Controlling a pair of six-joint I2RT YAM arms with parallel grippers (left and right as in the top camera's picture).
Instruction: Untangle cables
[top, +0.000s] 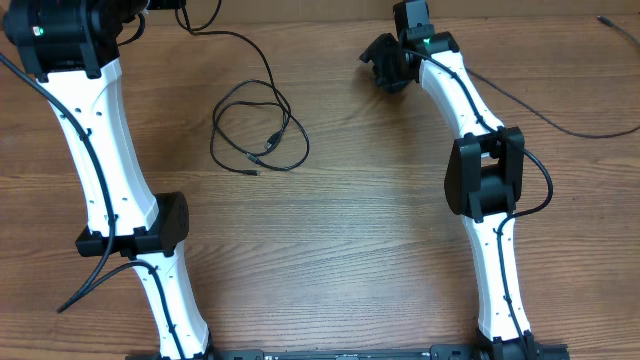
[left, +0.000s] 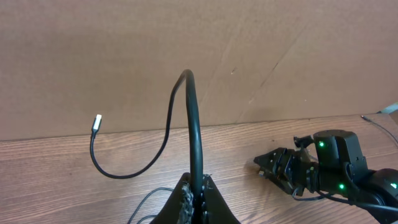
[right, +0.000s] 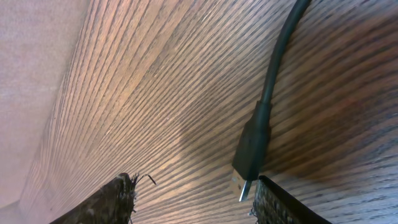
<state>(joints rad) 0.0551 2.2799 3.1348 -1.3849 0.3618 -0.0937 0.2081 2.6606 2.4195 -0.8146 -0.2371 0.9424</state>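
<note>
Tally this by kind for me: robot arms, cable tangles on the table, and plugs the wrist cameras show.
Robot arms: 2 (left arm, right arm)
Cable tangles: 1
Plugs: 2 (left wrist plug, right wrist plug)
Total: 5

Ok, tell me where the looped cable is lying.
Overhead view: the looped cable lies on the table's left half, beside the left arm and well left of the right hand, toward the far side.
</note>
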